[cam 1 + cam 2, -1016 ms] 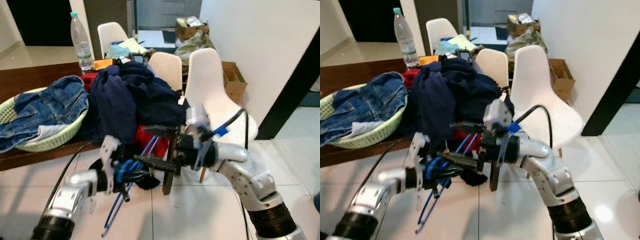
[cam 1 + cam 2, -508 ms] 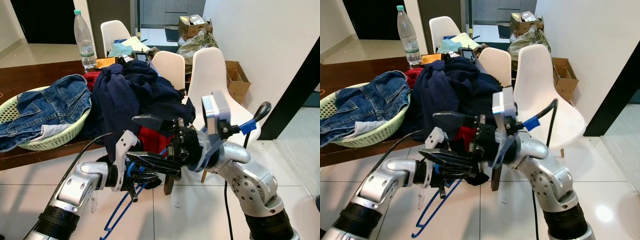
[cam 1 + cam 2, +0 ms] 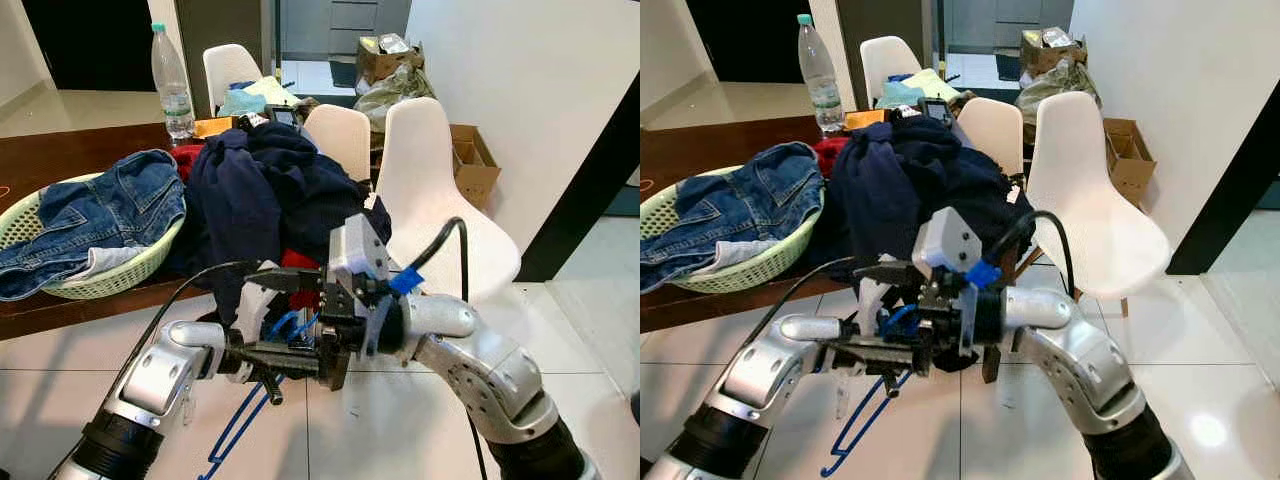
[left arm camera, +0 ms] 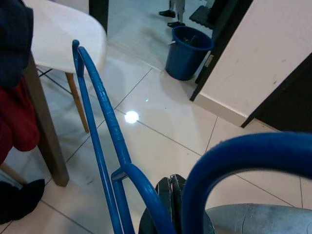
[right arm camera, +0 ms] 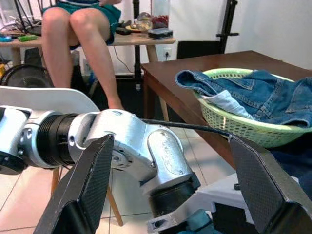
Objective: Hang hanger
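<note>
- Left tool: low before the desk, fingers closed on the blue hanger, which hangs down from it toward the tiled floor.
- Right tool: fingers spread wide, straddling the left wrist just above the hanger.
- Brown desk: carries a heap of navy clothes.
- Green basket: on the desk, holding jeans.
- White chairs: just beside the desk.
- Plastic bottle: upright at the desk's far edge.
</note>
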`<state>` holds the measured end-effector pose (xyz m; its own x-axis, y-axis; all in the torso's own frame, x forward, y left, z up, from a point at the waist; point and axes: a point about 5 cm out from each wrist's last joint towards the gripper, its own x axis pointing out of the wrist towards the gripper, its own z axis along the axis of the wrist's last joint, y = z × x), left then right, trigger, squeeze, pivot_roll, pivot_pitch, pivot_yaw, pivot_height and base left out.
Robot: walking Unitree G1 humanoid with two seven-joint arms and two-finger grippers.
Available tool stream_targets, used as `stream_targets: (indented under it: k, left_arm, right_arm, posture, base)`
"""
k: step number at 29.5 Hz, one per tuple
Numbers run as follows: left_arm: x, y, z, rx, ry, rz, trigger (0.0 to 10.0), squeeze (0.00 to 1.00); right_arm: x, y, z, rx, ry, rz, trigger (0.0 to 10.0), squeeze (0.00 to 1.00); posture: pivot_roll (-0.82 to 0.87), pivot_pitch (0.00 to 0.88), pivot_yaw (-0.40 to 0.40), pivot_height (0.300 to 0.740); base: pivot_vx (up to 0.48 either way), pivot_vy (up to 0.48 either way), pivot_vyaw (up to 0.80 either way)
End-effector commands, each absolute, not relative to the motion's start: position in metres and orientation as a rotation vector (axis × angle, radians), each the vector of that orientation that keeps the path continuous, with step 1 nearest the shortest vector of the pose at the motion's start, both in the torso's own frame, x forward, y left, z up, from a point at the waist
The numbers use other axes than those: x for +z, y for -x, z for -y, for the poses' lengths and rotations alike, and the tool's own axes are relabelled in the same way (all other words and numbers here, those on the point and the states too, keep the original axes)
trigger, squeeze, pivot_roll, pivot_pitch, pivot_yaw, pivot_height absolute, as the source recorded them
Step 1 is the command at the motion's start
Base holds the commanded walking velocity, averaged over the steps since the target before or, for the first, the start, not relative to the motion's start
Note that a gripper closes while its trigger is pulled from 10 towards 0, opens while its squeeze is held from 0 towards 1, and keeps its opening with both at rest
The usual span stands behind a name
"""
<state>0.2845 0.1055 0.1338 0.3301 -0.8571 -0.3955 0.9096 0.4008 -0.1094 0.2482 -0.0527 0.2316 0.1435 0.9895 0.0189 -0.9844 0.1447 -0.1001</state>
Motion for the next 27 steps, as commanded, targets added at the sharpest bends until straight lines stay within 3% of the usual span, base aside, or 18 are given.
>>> stream_targets:
  k: [1,19,27]
  left_arm:
    - [0.136,-0.284,-0.103,-1.169,-0.161,-0.426,10.0,0.0]
    - [0.142,-0.284,-0.102,-1.139,-0.177,-0.406,10.0,0.0]
    - [0.144,-0.283,-0.101,-1.143,-0.18,-0.398,10.0,0.0]
  right_arm:
    - [0.234,-0.246,0.05,1.438,0.089,0.089,10.0,0.0]
    - [0.217,-0.251,0.056,1.35,0.297,-0.089,10.0,0.0]
    - [0.224,-0.251,0.056,1.345,0.257,-0.047,10.0,0.0]
  posture:
    - [0.13,0.008,-0.019,0.74]
    - [0.12,0.014,-0.018,0.74]
    - [0.12,0.015,-0.016,0.74]
  base:
    - [0.0,0.0,0.0]
    - [0.0,0.0,0.0]
    - [0.0,0.0,0.0]
